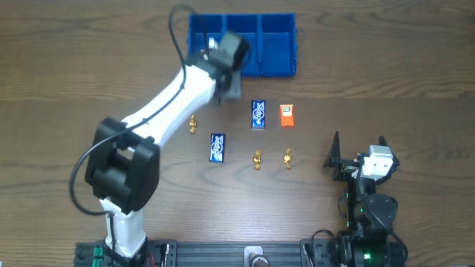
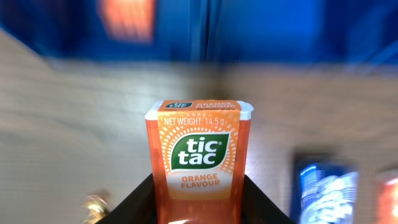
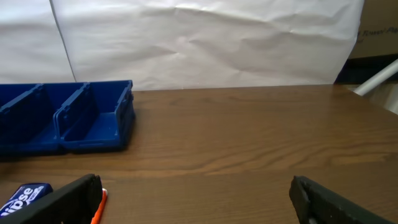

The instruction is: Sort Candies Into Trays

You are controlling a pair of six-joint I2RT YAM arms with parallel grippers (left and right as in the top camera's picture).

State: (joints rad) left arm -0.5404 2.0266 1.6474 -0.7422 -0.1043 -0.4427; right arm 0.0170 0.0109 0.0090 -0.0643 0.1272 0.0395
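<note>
My left gripper (image 1: 228, 87) hangs just in front of the blue three-compartment tray (image 1: 274, 44). In the left wrist view it (image 2: 199, 190) is shut on an upright orange candy box (image 2: 200, 155), with the tray (image 2: 261, 28) beyond and a blurred orange shape (image 2: 127, 17) inside it. On the table lie a second orange box (image 1: 287, 115), two blue bars (image 1: 258, 114) (image 1: 217, 147) and three gold candies (image 1: 193, 124) (image 1: 257, 158) (image 1: 287, 156). My right gripper (image 1: 358, 154) stands open at the near right, holding nothing (image 3: 196, 205).
The right wrist view shows the tray (image 3: 93, 118) far off, a blue bar (image 3: 25, 196) and a sliver of the orange box (image 3: 101, 202) by one finger. Bare wood stretches to the tray's right and left. White paper backs the table's far edge.
</note>
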